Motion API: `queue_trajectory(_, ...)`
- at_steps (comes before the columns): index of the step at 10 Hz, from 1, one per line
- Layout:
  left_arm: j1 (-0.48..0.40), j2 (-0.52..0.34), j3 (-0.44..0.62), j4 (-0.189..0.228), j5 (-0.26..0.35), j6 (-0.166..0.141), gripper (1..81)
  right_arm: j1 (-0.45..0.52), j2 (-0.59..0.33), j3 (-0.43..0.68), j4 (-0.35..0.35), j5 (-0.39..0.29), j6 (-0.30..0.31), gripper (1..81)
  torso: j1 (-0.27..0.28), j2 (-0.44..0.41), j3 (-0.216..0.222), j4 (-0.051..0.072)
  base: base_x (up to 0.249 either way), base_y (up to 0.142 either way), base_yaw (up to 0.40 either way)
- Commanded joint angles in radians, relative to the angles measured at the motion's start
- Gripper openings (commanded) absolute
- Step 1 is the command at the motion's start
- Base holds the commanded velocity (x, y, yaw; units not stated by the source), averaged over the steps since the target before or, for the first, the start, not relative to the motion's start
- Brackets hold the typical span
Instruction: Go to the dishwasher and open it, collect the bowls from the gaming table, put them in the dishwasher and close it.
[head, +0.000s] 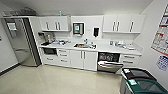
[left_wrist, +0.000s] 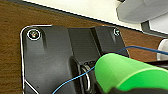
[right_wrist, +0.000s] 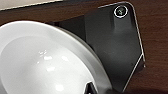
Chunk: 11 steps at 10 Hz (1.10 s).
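Stainless steel marks the dishwasher (head: 109, 63): it sits under the counter (head: 105, 48), right of the sink (head: 84, 45), with its door dropped partly open and the dark racks showing. It lies ahead and a little right of centre, across bare floor (head: 55, 80), so the right arm looks the nearer one. A green bowl (left_wrist: 125, 72) sits close against the left wrist; a white bowl (right_wrist: 47, 62) fills the right wrist view. Whether either hand pinches its bowl I cannot tell.
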Motion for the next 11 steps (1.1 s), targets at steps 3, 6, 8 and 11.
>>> queue_trajectory(3,-0.052,-0.015,0.012,0.012,0.026,0.003,1.0,0.052,0.025,0.02,-0.013,-0.011,-0.003,1.0,0.0,0.0,0.0,0.0,0.117,0.0,0.0)
queue_trajectory(6,-0.052,-0.015,0.012,0.012,0.027,0.003,1.0,0.052,0.025,0.02,-0.013,-0.011,-0.003,1.0,0.0,0.0,0.0,0.0,0.117,0.0,0.0)
queue_trajectory(8,-0.052,-0.015,0.012,0.012,0.026,0.003,1.0,0.052,0.025,0.02,-0.013,-0.011,-0.003,1.0,0.0,0.0,0.0,0.0,0.115,0.0,0.0)
queue_trajectory(11,-0.052,-0.015,0.012,0.012,0.026,0.003,1.0,0.051,0.025,0.02,-0.013,-0.011,-0.003,1.0,0.0,0.0,0.0,0.0,0.111,0.0,0.0)
